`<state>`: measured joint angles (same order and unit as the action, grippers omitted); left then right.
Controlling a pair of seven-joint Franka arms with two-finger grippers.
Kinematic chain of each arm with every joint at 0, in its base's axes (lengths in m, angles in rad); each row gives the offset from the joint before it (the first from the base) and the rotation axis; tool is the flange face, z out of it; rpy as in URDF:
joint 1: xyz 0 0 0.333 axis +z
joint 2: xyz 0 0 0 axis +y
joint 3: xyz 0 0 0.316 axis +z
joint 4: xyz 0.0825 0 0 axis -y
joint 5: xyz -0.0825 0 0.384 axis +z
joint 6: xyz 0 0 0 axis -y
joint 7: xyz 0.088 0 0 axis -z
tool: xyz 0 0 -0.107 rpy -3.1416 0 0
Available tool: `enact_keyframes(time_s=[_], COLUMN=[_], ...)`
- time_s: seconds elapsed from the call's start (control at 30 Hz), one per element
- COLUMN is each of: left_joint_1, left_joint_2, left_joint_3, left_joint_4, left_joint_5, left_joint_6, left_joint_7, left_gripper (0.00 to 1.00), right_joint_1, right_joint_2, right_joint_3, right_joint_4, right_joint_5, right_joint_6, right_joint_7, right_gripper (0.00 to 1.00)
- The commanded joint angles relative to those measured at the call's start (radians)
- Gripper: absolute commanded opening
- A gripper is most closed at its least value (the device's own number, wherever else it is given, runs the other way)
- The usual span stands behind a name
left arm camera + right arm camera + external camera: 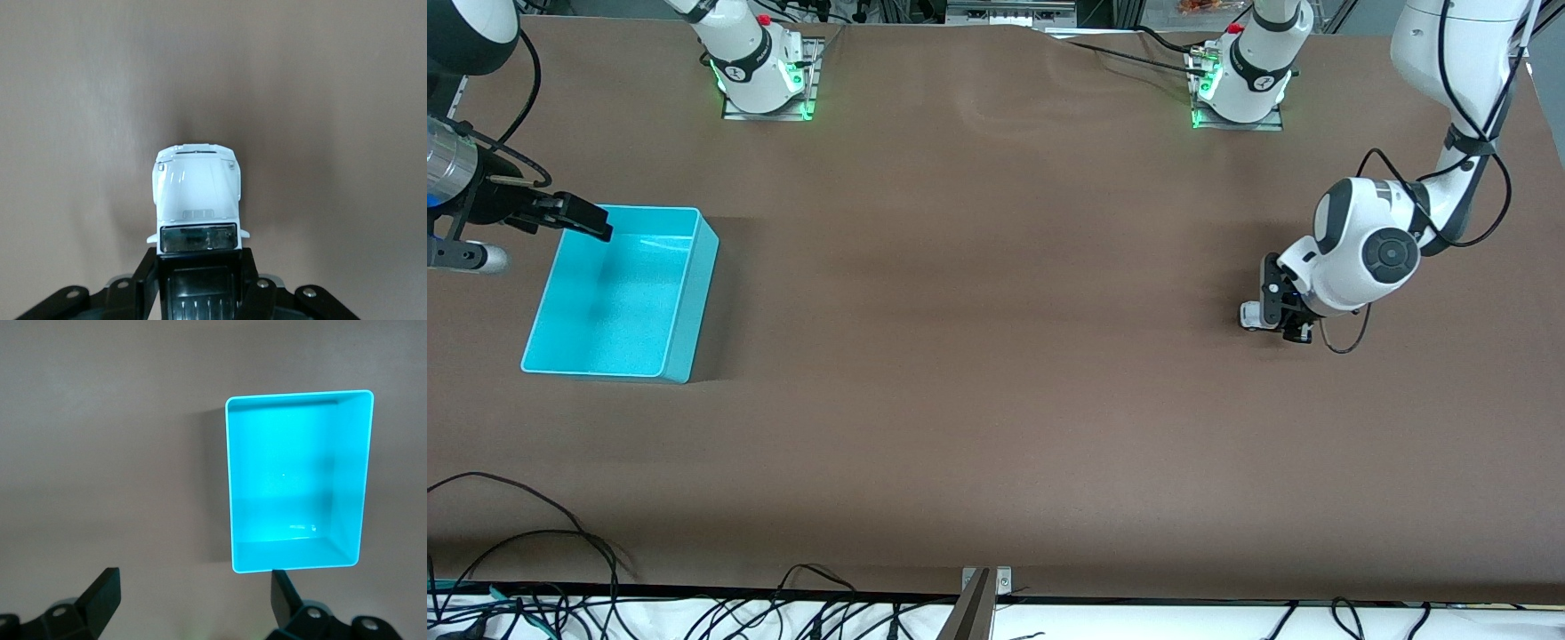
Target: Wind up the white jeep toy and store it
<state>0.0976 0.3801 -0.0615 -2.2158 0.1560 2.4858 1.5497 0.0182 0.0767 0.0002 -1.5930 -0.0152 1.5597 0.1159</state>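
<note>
The white jeep toy (197, 193) has a white hood and a black roof and stands on the brown table toward the left arm's end. My left gripper (199, 267) is down at the table, shut on the jeep's black rear part. In the front view only the jeep's white nose (1250, 315) pokes out from the left gripper (1279, 309). The turquoise bin (694, 293) stands empty toward the right arm's end. My right gripper (583, 218) is open and empty, hovering over the bin's rim; the right wrist view shows the bin (230, 480) ahead of that gripper (193, 587).
The two arm bases (760, 67) (1245, 76) stand on the table's edge farthest from the front camera. Loose cables (534, 533) and a metal bracket (985, 582) lie along the nearest edge. Bare brown tabletop lies between the bin and the jeep.
</note>
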Motion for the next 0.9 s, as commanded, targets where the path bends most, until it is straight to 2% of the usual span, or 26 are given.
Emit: enact_keyframes(time_s=[0.0,0.07,0.53,0.87], left_joint_1=[0.082,0.143,0.277,0.358], left_joint_2=[0.080,0.118,0.220,0.227], left_joint_3=[-0.001,-0.001,0.000,0.002], left_joint_4=[0.041,0.071,0.202,0.234], left_joint_5=[0.033,0.040,0.040,0.040], left_joint_6=[0.005,0.004,0.004,0.004], left_joint_7=[0.044,0.120,0.326,0.440], left_gripper=[0.00,0.00,0.02,0.01], right_joint_1=[-0.014,-0.014,-0.014,-0.014], right_joint_2=[0.005,0.005,0.005,0.003], right_joint_3=[0.012,0.012,0.012,0.011], right_joint_4=[0.024,0.024,0.024,0.024], right_joint_5=[0.011,0.011,0.011,0.014], right_joint_6=[-0.015,-0.015,-0.015,-0.015], right_joint_7=[-0.005,-0.005,-0.005,-0.005], right_gripper=[1.00,1.00,1.00,1.00])
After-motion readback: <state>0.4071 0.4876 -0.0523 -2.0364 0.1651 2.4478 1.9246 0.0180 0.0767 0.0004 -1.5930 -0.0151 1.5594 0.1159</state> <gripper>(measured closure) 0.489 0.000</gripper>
